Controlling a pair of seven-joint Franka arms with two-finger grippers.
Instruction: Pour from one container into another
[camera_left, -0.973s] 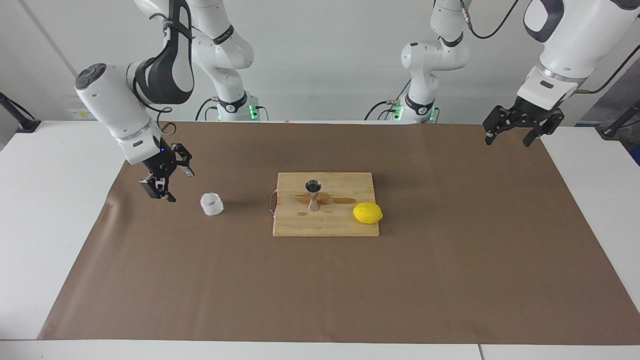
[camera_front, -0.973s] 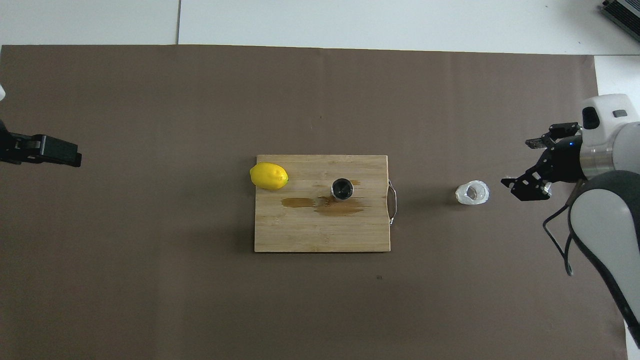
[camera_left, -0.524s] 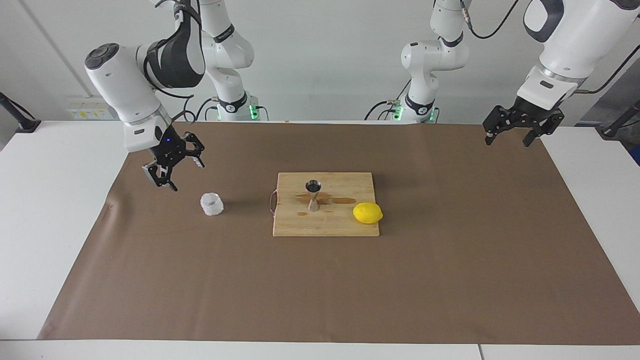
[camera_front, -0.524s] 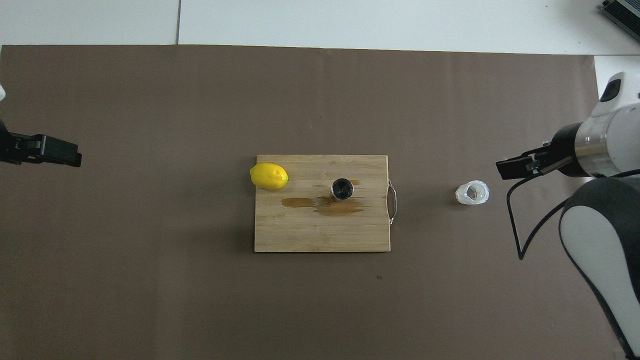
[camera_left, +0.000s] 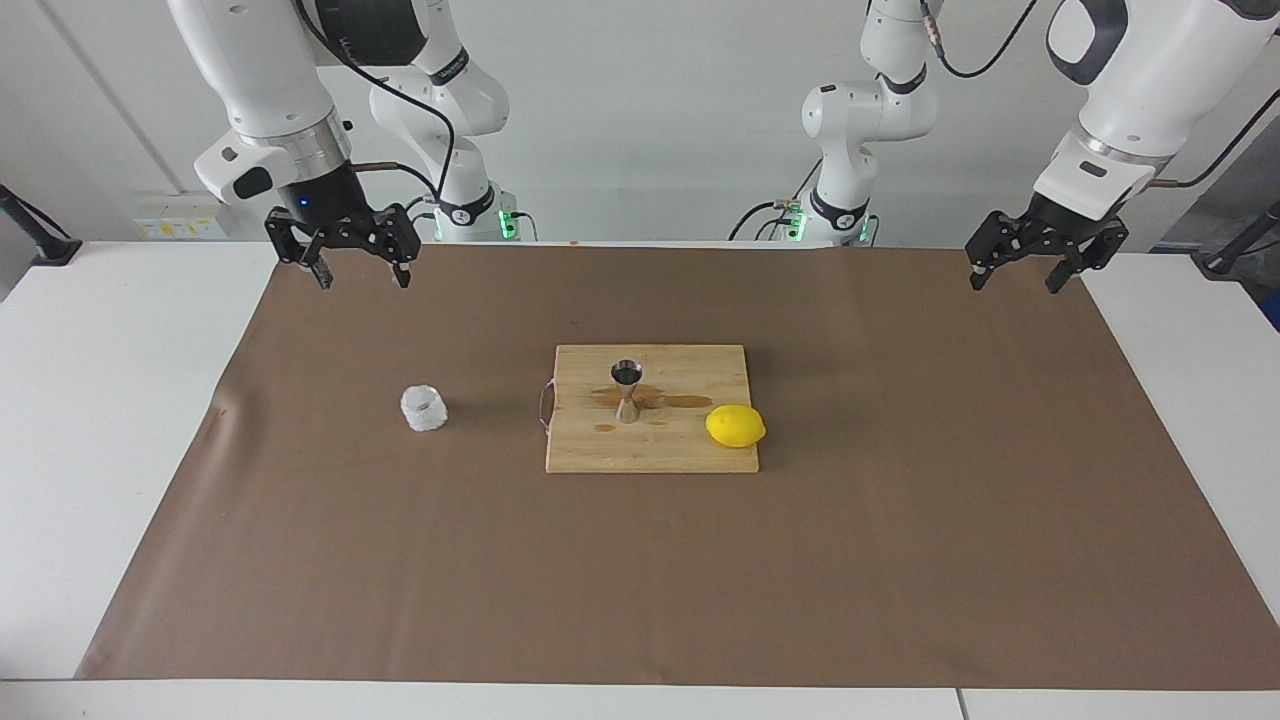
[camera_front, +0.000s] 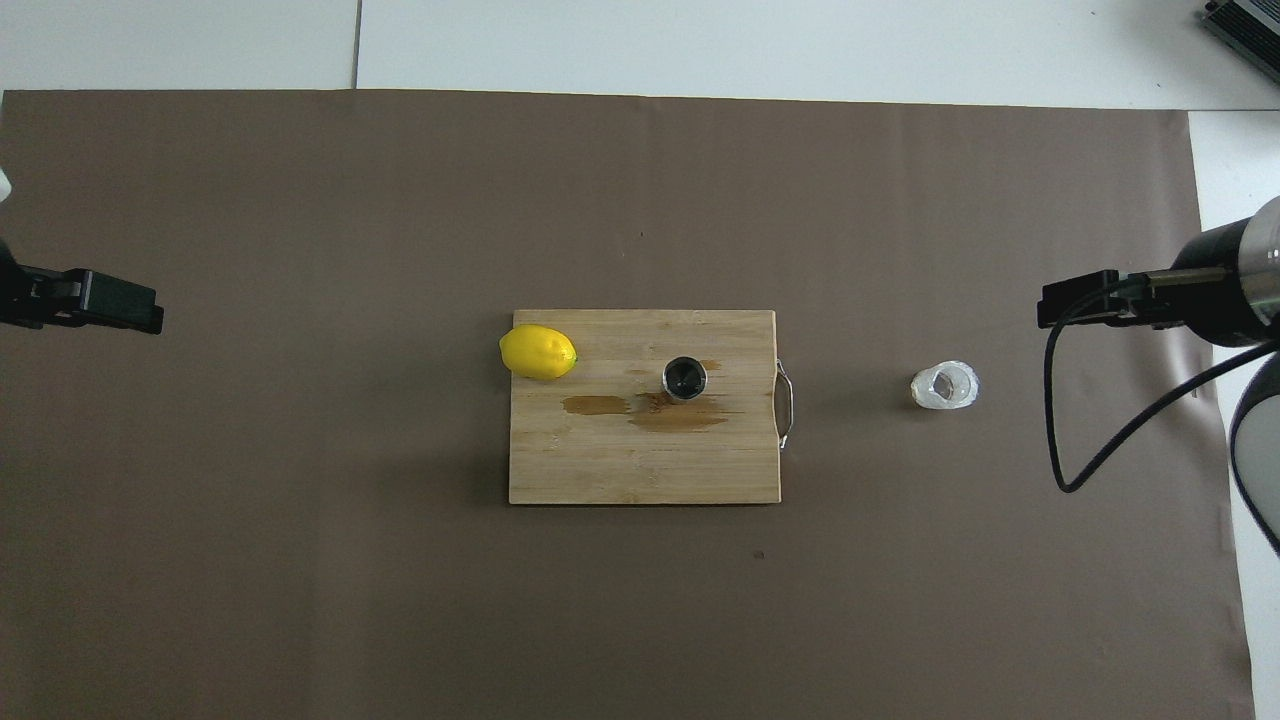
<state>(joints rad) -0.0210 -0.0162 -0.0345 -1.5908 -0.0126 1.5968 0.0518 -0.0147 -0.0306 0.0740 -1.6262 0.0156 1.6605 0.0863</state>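
Note:
The squat clear glass cup (camera_left: 424, 408) stands upright on the brown mat toward the right arm's end; it also shows in the overhead view (camera_front: 944, 386). The steel jigger (camera_left: 627, 390) stands upright on the wooden cutting board (camera_left: 650, 455), seen from above as a dark round mouth (camera_front: 685, 378). My right gripper (camera_left: 362, 278) is open and empty, raised over the mat, well apart from the cup; it also shows in the overhead view (camera_front: 1075, 303). My left gripper (camera_left: 1013, 285) is open and empty and waits over the mat's edge at the left arm's end (camera_front: 130, 308).
A yellow lemon (camera_left: 735, 426) lies at the board's corner toward the left arm's end (camera_front: 538, 352). Brown wet stains (camera_front: 680, 412) lie on the board (camera_front: 640, 465) beside the jigger. A metal handle (camera_front: 785, 403) is on the board's edge facing the cup.
My right gripper has risen almost straight up, turning to point downward. The cup, jigger and left arm have not moved.

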